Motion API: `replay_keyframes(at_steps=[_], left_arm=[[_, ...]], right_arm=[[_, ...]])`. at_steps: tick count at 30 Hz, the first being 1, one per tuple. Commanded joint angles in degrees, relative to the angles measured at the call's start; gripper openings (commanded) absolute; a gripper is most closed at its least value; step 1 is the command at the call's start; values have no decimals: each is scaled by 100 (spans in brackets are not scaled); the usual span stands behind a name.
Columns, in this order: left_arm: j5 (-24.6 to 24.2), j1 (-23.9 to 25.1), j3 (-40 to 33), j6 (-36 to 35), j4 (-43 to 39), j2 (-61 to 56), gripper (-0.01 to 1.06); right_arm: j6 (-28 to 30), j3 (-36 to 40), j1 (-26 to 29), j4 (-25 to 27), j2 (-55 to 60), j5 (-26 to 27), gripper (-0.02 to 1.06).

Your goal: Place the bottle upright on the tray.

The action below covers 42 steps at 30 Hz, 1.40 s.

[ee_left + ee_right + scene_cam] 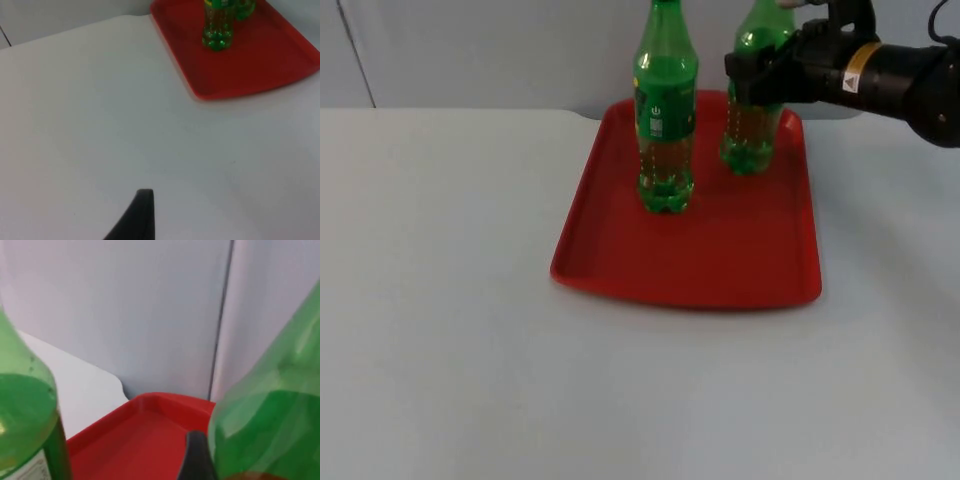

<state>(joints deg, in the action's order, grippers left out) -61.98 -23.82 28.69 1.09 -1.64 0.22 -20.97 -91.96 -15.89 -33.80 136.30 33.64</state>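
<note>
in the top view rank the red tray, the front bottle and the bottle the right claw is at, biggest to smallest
1. Red tray.
2. Front bottle.
3. Bottle at the right claw: partly hidden and farther back, so this rank is unsure.

Top view looks down and forward over the white table [450, 330] to the grey partition [470, 50]; left wrist view sits low, well back; right wrist view is close in; all share the red tray [720, 250].
</note>
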Motion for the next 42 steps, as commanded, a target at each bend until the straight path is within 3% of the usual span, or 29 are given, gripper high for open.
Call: replay_keyframes(at_steps=[1,18,22,26,27,29,34,42], left_arm=[[46,-14,-36,-42,-33,-22,105],[46,-14,-36,-42,-33,-22,105],[46,-14,-36,-42,-33,-22,105],[46,-14,-36,-42,-33,-22,105],[46,-14,-36,-42,-33,-22,105],[46,-14,-36,-42,-33,-22,105],[46,-14,-36,-42,-33,-22,105],[46,-14,-36,-42,-33,-22,105]], right_arm=[[89,-42,20,116,-21,26,0],[89,-42,20,116,-21,-601,1],[89,-42,20,157,-21,-601,10],[89,-42,20,157,-21,-601,31],[89,-42,20,157,-21,-601,31],[89,-42,20,157,-21,-601,48],[89,-42,20,157,-21,-601,70],[89,-42,20,157,-21,-601,74]])
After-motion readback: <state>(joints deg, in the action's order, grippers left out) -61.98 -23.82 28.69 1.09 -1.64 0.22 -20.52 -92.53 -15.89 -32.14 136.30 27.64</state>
